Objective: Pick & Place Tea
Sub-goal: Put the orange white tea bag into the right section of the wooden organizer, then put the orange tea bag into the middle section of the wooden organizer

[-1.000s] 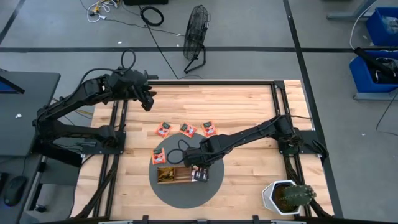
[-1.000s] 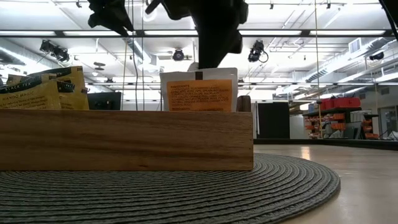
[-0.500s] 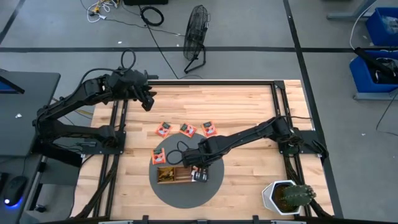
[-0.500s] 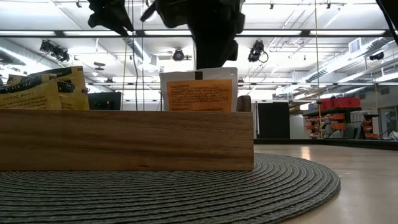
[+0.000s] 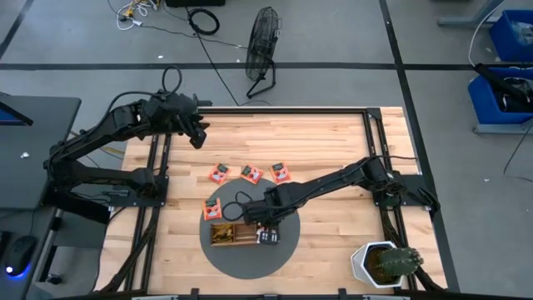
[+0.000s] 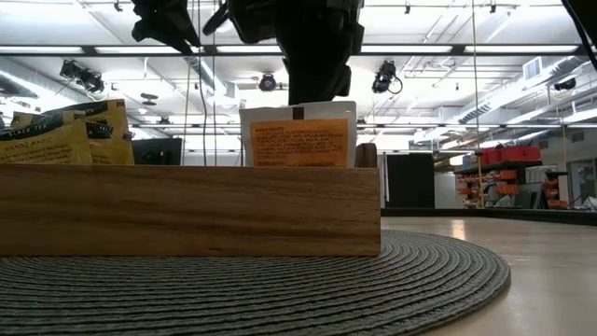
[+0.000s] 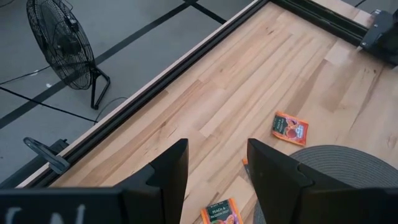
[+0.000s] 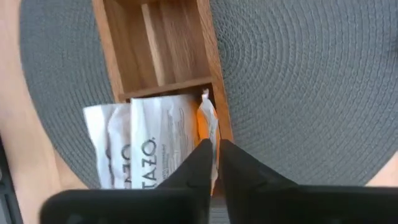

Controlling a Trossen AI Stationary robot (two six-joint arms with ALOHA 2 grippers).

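A wooden tray [image 5: 236, 236] lies on a round grey mat [image 5: 246, 258]. My right gripper [image 5: 266, 227] stands over the tray's right end, pointing down, opening to let go of an orange tea sachet [image 6: 300, 142] that stands in the end compartment beside white sachets [image 8: 149, 143]. Yellow sachets [image 6: 65, 135] stand at the tray's other end. Three orange sachets [image 5: 251, 173] lie flat on the table beyond the mat, and one more [image 5: 211, 208] lies on the mat's far left part. My left gripper [image 7: 217, 180] hangs open above the table's far left part, nothing between its fingers. My right gripper is letting go of the orange sachet's top edge [image 8: 210, 134] between its two fingers, coming from above and pointing down. The sachet stands upright, its lower part down inside the tray's end compartment [image 6: 308, 210], next to the tray's far long wall.
A potted cactus [image 5: 385, 263] stands at the table's near right corner. A floor fan [image 5: 262, 46] stands beyond the far edge. Black frame rails [image 5: 371, 142] run along the table's sides. Bare wood lies right of the mat.
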